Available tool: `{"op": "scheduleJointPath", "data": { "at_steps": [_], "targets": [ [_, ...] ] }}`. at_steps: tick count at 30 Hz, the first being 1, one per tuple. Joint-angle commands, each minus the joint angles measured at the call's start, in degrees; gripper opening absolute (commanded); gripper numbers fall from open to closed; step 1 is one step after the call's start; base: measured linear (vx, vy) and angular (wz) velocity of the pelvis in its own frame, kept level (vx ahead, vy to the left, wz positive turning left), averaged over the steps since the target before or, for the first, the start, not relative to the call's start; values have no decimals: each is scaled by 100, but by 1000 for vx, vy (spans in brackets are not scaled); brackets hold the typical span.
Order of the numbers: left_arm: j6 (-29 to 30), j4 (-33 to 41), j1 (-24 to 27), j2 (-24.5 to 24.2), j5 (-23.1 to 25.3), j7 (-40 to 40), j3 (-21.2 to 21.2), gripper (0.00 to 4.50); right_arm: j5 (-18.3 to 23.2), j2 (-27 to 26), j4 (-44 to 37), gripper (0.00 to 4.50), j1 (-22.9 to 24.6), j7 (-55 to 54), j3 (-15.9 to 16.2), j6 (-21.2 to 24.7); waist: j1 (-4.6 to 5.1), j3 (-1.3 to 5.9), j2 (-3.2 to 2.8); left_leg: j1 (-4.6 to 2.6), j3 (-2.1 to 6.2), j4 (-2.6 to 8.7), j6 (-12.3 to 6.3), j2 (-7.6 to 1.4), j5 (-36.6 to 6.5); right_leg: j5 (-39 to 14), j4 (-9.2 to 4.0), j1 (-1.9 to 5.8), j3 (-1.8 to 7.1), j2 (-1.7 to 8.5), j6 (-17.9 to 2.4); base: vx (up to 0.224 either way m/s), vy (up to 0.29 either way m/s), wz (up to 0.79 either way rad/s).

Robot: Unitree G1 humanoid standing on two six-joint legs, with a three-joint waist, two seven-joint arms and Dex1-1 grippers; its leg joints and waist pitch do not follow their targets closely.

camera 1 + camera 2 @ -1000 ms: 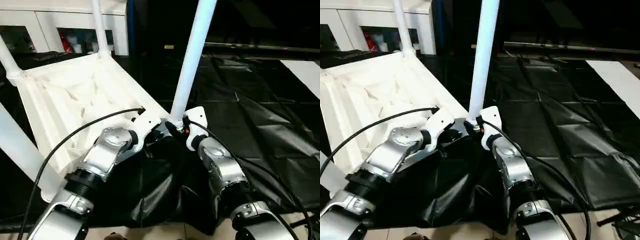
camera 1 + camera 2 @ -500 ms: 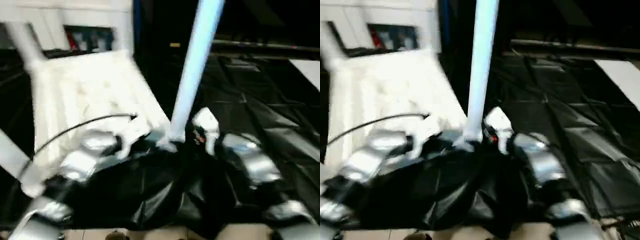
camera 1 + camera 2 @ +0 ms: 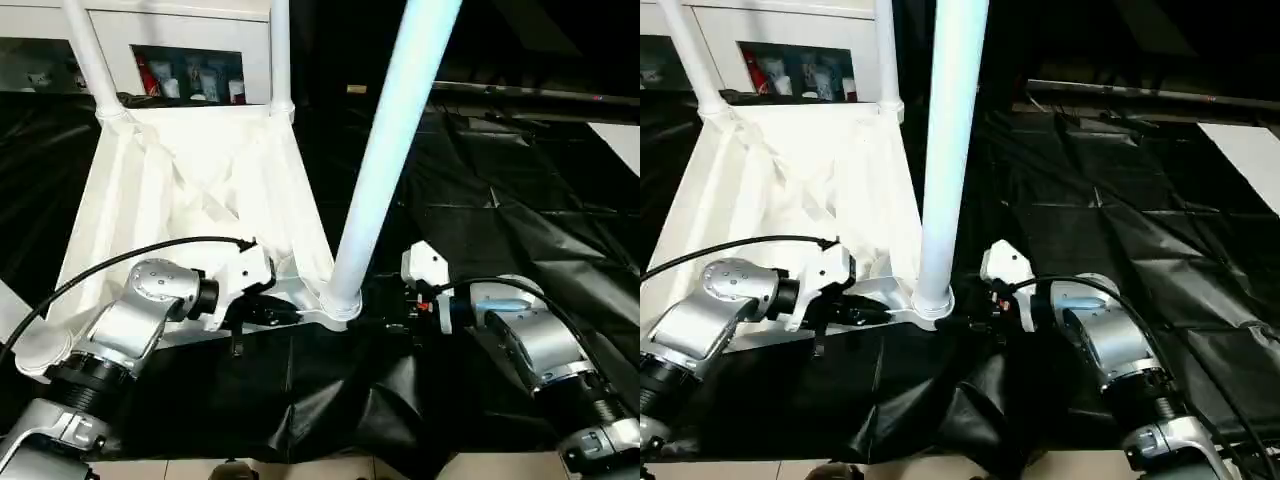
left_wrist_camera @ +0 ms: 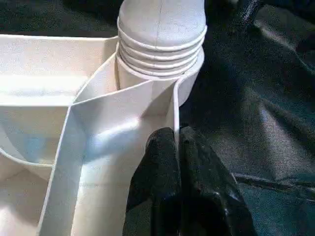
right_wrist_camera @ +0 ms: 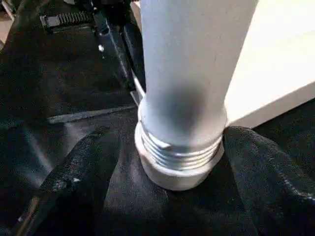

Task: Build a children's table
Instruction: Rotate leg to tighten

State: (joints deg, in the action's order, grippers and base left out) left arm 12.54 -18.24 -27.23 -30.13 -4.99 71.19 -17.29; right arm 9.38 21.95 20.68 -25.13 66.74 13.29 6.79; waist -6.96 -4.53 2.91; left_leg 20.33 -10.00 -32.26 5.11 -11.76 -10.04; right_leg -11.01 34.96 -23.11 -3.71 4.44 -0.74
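Lying upside down on black sheeting (image 3: 520, 200), the table top (image 3: 190, 200) shows its ribbed underside, with legs standing in its corner sockets. My left end effector (image 4: 178, 147) is clamped on the top's thin edge wall, just beside the near corner socket (image 4: 160, 73). The nearest leg (image 3: 385, 160) stands upright in that socket. My right end effector (image 5: 162, 162) has its fingers (image 5: 83, 162) spread apart either side of the leg's threaded base, not gripping it.

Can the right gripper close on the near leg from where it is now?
Probably yes. The right gripper is open, with one finger on each side of the near leg just above its threads at the corner socket. Nothing lies between the fingers and the leg.
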Motion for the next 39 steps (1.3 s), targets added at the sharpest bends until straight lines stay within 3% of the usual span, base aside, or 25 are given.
{"op": "scheduleJointPath", "data": {
  "at_steps": [1, 4, 6, 11, 16, 24, 26, 27, 28, 29, 31, 32, 34, 35, 36, 37, 39],
  "targets": [
    [37, 98, 93, 100, -122, 223, -245, 0, 40, -68, -7, 365, -86, 51, 79, 17, -3, 365, 10, -31, 4, 352, -280, -159, -852, -753, -341, 280, 275, 374, -1258, 0, 0, 0],
    [41, 121, 108, 112, -125, 244, -258, 0, 13, -88, 14, 365, -89, 45, 118, -11, -6, 370, 6, -33, 2, 345, -287, -157, -824, -675, -330, 284, 273, 372, -1283, 0, 0, 0],
    [52, 142, 120, 122, -109, 268, -259, 0, -49, -136, 112, 365, -131, 23, 165, -82, -23, 389, -36, -36, 9, 342, -266, -158, -836, -657, -323, 290, 270, 379, -1304, 0, 0, 0],
    [65, 157, 120, 128, -64, 285, -283, 0, -31, -221, 204, 328, -186, 24, 137, -99, -40, 384, 1, -36, 3, 334, -258, -156, -825, -563, -311, 297, 272, 379, -1344, 0, 0, 0],
    [43, 147, 156, 95, -31, 265, -257, 0, -10, -273, 200, 287, -159, 54, 147, -71, -101, 400, -12, -46, -3, 320, -269, -155, -753, -400, -282, 298, 269, 366, -1366, 0, 0, 0],
    [48, 51, 178, 154, 123, -50, -237, 0, -47, -328, 214, 269, -47, -84, 127, -117, -95, 391, 1, -37, -2, 314, -260, -151, -766, -499, -285, 296, 274, 369, -1314, 0, 0, 0],
    [44, -88, 140, 234, 248, -354, -198, 0, -133, -425, 281, 267, -21, -375, 88, -147, -88, 379, 5, -39, -2, 322, -237, -149, -837, -617, -304, 293, 275, 367, -1282, 0, 0, 0],
    [47, -170, 112, 303, 300, -533, -161, 0, -209, -497, 347, 267, -18, -615, 52, -190, -79, 362, 4, -40, 4, 339, -183, -155, -929, -816, -330, 283, 278, 375, -1226, 0, 0, 0],
    [210, -310, 34, 561, 364, -1020, -58, 0, -442, -782, 589, 267, -19, -1524, -86, -206, -72, 339, 15, -54, 6, 363, -89, -153, -1145, -1226, -377, 272, 281, 390, -1142, 0, 0, 0],
    [210, -310, 34, 561, 364, -1020, -58, 0, -442, -782, 589, 267, -19, -1524, -86, -206, -68, 334, 21, -63, 8, 370, -40, -147, -1212, -1432, -398, 263, 283, 392, -1089, 0, 0, 0],
    [470, -412, -76, 970, 445, -1619, -8, 0, -488, -1358, 864, 266, -59, -2870, -430, 152, -5, 325, 18, -27, 50, 410, 139, -136, -1411, -2214, -459, 282, 273, 420, -798, -58, -9, -6],
    [511, -430, -98, 1047, 459, -1709, -12, 0, -485, -1472, 921, 266, -83, -3117, -495, 210, 27, 317, 29, -47, 68, 418, 192, -128, -1549, -2575, -514, 257, 265, 430, -668, -55, -8, -7],
    [601, -471, -147, 1216, 490, -1906, -22, 0, -485, -1729, 1047, 266, -140, -3666, -636, 330, 78, 330, 2, -49, 83, 423, 197, -132, -1613, -2725, -544, 240, 267, 436, -585, 0, 0, 0],
    [676, -523, -205, 1373, 519, -2077, -29, 0, -502, -1916, 1150, 266, -200, -4044, -705, 398, 78, 330, -56, -58, 90, 417, 197, -125, -1640, -2710, -545, 227, 268, 434, -589, 0, 0, 0],
    [758, -595, -275, 1561, 537, -2265, -28, 0, -512, -2112, 1291, 266, -288, -4451, -782, 442, 109, 315, -78, -71, 81, 417, 193, -117, -1721, -2722, -564, 195, 273, 412, -586, 0, 0, 0],
    [866, -721, -400, 1871, 602, -2517, -66, 0, -463, -2406, 1514, 266, -436, -4877, -896, 462, 131, 315, -47, -74, 70, 411, 193, -103, -1756, -2734, -580, 179, 276, 402, -568, 0, 0, 0],
    [854, -835, -504, 2053, 711, -2620, -163, 0, -493, -2543, 1592, 266, -518, -4816, -819, 328, 138, 329, -42, -65, 88, 420, 164, -116, -1748, -2640, -567, 196, 262, 406, -545, 0, 0, 0]
  ]
}}
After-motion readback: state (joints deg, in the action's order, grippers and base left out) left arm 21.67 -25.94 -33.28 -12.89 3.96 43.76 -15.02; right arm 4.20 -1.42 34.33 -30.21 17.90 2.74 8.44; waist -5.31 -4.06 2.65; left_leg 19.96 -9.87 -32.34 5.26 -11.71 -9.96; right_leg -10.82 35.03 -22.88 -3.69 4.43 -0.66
